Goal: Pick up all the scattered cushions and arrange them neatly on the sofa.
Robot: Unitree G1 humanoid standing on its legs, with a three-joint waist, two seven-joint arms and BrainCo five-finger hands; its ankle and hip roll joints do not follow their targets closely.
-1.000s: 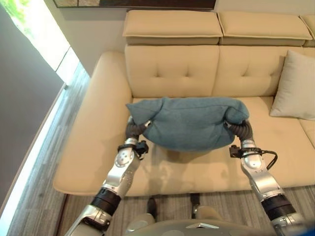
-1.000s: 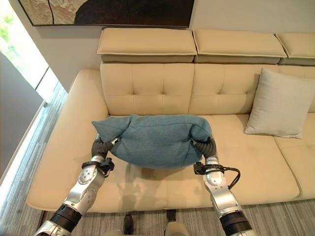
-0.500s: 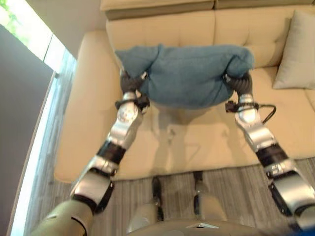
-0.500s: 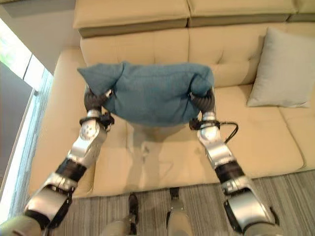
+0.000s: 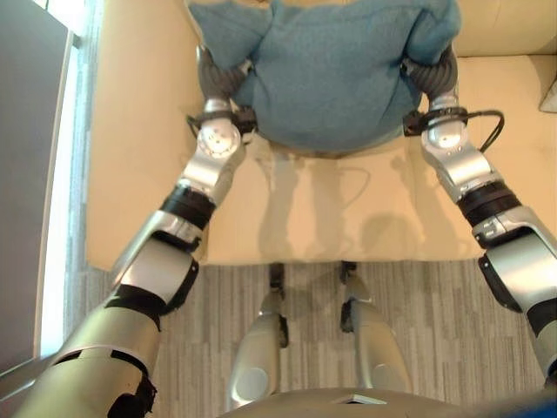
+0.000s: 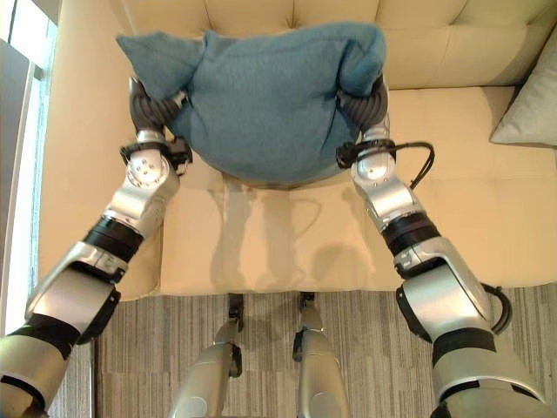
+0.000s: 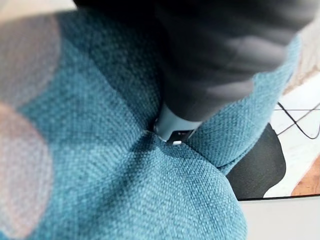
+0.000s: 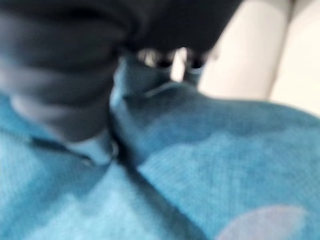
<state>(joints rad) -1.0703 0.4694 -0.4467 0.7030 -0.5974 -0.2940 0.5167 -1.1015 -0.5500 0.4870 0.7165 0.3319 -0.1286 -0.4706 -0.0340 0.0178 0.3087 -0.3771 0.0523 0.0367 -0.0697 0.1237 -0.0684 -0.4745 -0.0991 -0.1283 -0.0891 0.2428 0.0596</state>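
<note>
A home living room: a tufted beige sofa [image 6: 287,218], grey cushion [image 6: 531,104], and striped carpet [image 6: 365,348].

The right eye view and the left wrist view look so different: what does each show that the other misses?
Right eye view alone: part of the beige sofa, a grey cushion at its right end, the striped floor, and both arms at the blue cushion's ends. Left wrist view alone: a close look at the left robot hand, a finger pressed into a fold of the fabric weave. Both show the blue cushion.
</note>
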